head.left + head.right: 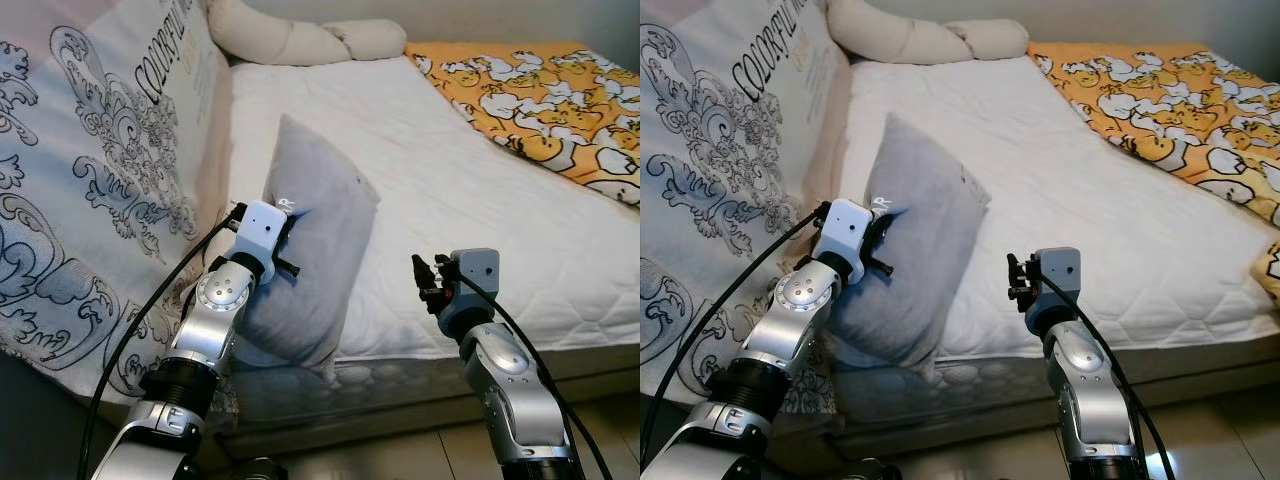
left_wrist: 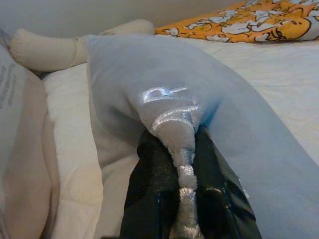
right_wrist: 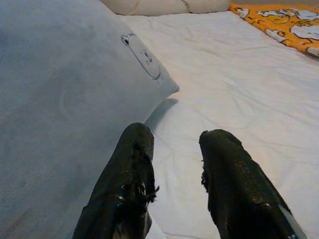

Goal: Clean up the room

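The left gripper (image 2: 182, 199) was clenched on a pinched fold of the grey pillow (image 1: 320, 260), its two black fingers (image 2: 152, 199) pressing the plush fabric into a narrow ridge between them. The pillow stood tilted on its edge at the near side of the bed (image 1: 480, 200), on the white mattress, leaning toward a large patterned cushion (image 1: 100, 180) on the robot's left. Beyond it lay a long cream bolster (image 1: 290, 40) at the head of the bed and an orange cartoon-print blanket (image 1: 540, 100) on the far right.

The pillow looked soft, light and limp; it would likely sag and swing from a single pinch, so a grip on a corner or seam, with the other side supported, seemed the safer hold.

The right gripper (image 3: 174, 164) hovered released just beside the pillow's lower edge, fingers (image 3: 229, 179) parted over the sheet, holding nothing; whether one finger brushed the fabric I could not tell.
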{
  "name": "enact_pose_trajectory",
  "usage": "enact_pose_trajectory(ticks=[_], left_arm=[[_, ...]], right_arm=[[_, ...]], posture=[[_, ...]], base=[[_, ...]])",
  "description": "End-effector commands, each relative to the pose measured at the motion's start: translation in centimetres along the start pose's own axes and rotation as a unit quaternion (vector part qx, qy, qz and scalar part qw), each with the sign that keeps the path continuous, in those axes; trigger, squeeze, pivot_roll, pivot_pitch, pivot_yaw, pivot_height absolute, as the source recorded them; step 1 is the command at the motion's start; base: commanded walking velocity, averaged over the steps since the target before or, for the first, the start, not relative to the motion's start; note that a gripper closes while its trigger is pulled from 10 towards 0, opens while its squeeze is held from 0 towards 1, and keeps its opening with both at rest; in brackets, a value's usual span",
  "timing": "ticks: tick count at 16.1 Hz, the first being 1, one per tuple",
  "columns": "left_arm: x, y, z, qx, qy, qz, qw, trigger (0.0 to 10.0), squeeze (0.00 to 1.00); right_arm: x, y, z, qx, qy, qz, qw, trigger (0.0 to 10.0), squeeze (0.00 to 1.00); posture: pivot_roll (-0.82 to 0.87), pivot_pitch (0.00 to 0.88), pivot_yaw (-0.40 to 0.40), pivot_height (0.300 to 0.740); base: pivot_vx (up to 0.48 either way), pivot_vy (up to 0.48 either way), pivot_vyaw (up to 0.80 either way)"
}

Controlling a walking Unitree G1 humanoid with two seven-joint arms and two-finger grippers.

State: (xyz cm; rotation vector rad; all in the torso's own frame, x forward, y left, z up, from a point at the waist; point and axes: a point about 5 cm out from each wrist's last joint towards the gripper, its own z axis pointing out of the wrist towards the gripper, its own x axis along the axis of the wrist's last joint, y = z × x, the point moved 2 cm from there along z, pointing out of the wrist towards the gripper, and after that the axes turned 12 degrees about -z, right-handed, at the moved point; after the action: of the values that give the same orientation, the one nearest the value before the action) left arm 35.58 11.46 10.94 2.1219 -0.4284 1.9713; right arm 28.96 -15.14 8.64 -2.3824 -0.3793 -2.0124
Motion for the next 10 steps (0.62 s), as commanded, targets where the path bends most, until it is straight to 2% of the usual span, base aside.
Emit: enact_pose_trajectory(ticks=[1,6,8,10], left_arm=[[1.88,0.05,0.52,-0.005,0.031,0.005,0.999,10.0,0.00],[1.96,0.02,0.77,-0.004,0.029,0.005,1.000,10.0,0.00],[1.99,0.09,0.84,-0.005,0.029,0.004,1.000,10.0,0.00],[1.96,0.10,0.85,-0.004,0.029,0.005,1.000,10.0,0.00]], right_arm=[[0.22,0.18,0.18,-0.002,0.001,-0.001,1.000,10.0,0.00],[0.28,0.37,0.21,-0.006,0.000,-0.005,1.000,10.0,0.00],[0.39,0.33,0.24,0.005,0.002,-0.020,1.000,10.0,0.00],[0.52,0.06,0.29,0.016,0.004,-0.030,0.999,10.0,0.00]], posture=[[0.03,0.000,-0.005,0.740],[0.02,0.000,0.002,0.740],[0.02,0.000,0.000,0.740],[0.02,0.000,-0.003,0.740]], base=[[0.292,0.000,0.00],[0.295,0.000,0.00],[0.300,0.000,0.00],[0.300,0.000,0.80]])
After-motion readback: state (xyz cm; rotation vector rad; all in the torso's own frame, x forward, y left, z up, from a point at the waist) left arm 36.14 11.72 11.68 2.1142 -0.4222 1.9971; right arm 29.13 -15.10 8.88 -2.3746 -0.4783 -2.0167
